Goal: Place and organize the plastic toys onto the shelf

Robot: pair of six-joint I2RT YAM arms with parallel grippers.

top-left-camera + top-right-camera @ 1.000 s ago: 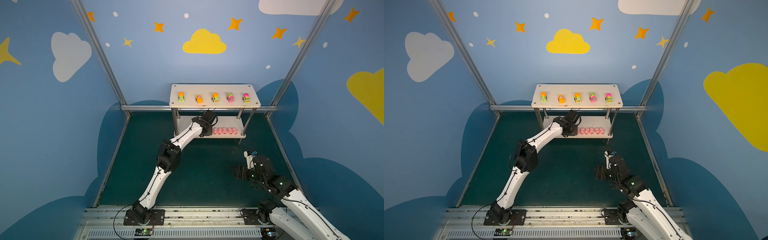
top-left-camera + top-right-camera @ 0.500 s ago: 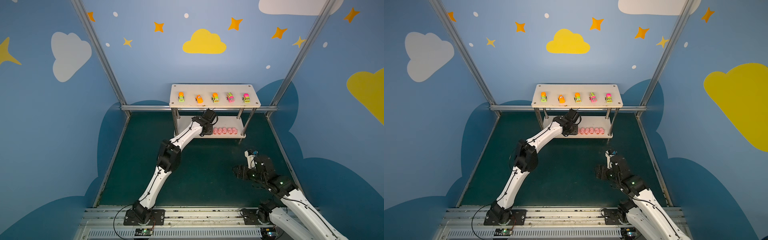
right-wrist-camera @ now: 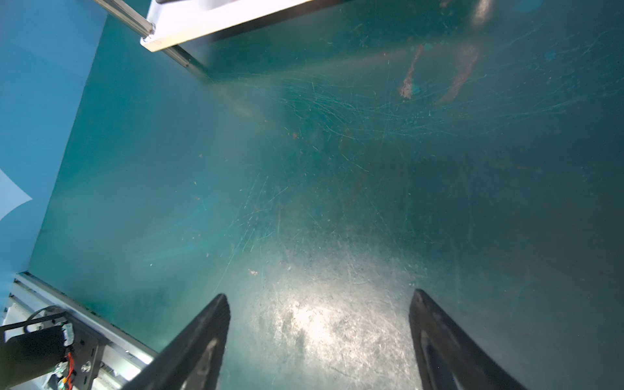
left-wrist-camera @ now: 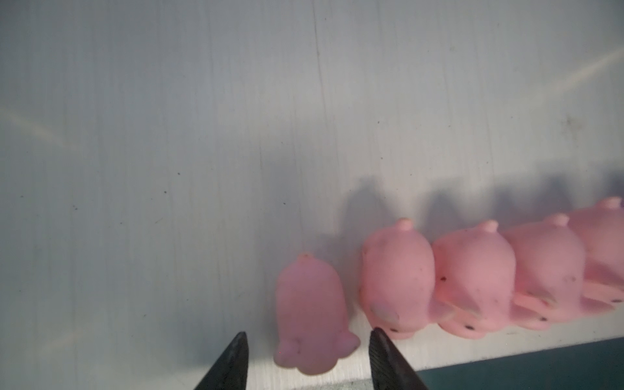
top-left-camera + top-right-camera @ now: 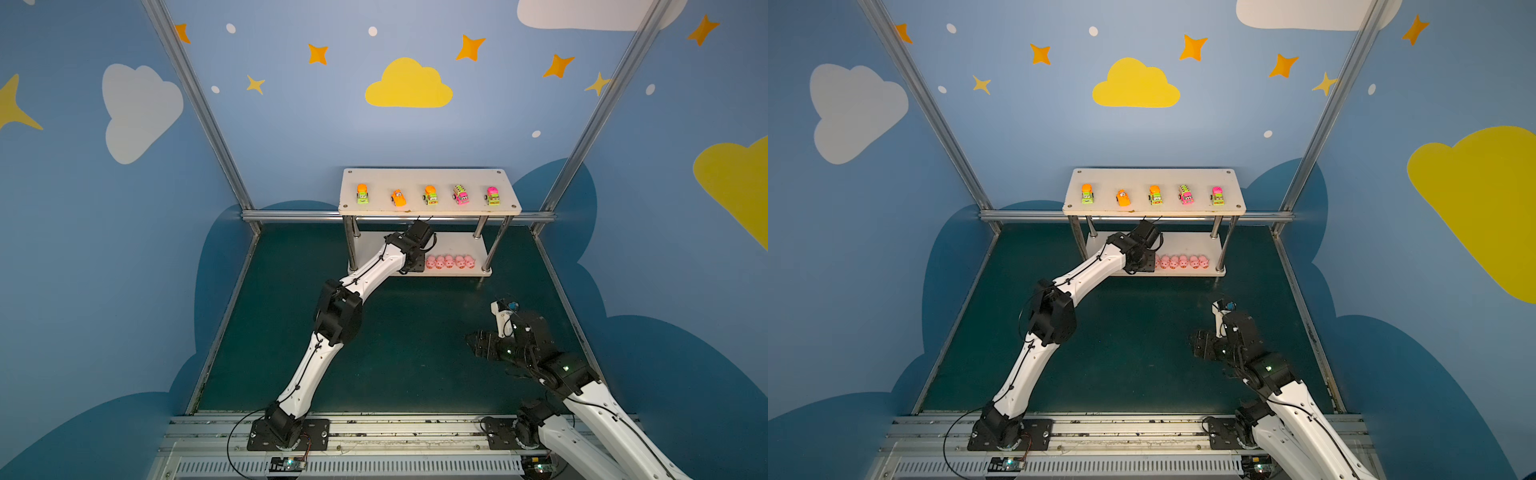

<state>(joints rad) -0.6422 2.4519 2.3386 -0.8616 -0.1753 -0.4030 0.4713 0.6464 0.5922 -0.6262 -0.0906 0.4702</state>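
Left end effector [image 4: 308, 332] half-open astride a pink pig [image 4: 309, 304], not touching it — right end effector [image 3: 319, 293] wide open, empty.

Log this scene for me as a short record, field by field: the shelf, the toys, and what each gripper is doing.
Shelf top board: five toy vehicles in a spaced row
Shelf lower board: pink pigs in a tight row near the front edge
Left gripper: open, straddling the end pig, which stands slightly apart from the row
Right gripper: open, holding nothing, over the green mat
Toys on the mat: none in view
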